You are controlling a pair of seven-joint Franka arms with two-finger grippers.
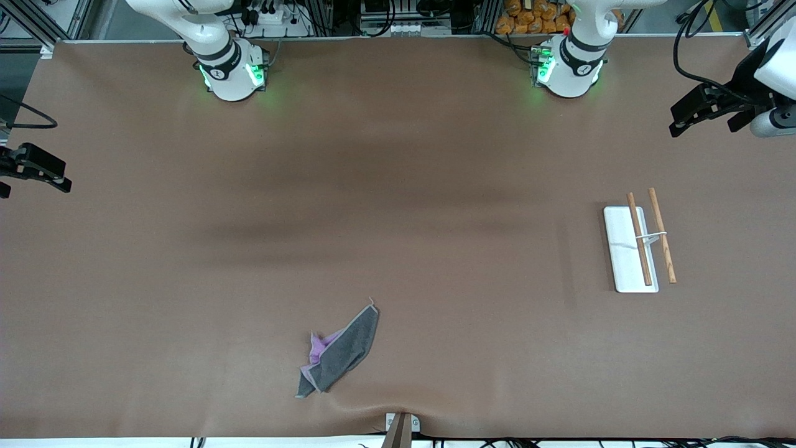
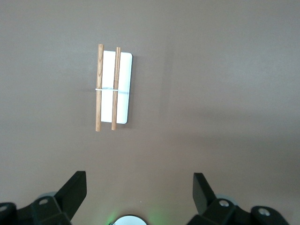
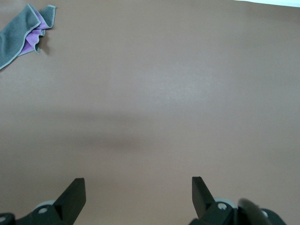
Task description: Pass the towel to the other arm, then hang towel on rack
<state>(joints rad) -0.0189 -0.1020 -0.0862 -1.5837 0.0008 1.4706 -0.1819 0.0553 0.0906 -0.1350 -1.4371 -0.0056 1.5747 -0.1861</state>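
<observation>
Lying crumpled on the brown table point(image 1: 435, 155), the towel point(image 1: 342, 351) sits close to the front camera's edge, near the middle of the table's length — we see mostly its dark grey face, with a purple fold showing at one side and a pale edging along the border. In the right wrist view the towel point(image 3: 23, 33) shows at a corner, well apart from that gripper.

We find the rack point(image 1: 631, 249) toward the left arm's end of the table, well apart from the towel. Its white base lies flat; two brown rods run parallel above it, one over the base and one just off its edge, joined by a thin wire bracket across their middles. The left wrist view shows the rack point(image 2: 115, 89) whole and bare.

We see the left gripper point(image 2: 139, 187) raised over bare table at its own end, fingers spread wide and holding nothing. The right gripper point(image 3: 138, 190) hangs over bare table at the other end — fingers likewise wide apart, empty.
</observation>
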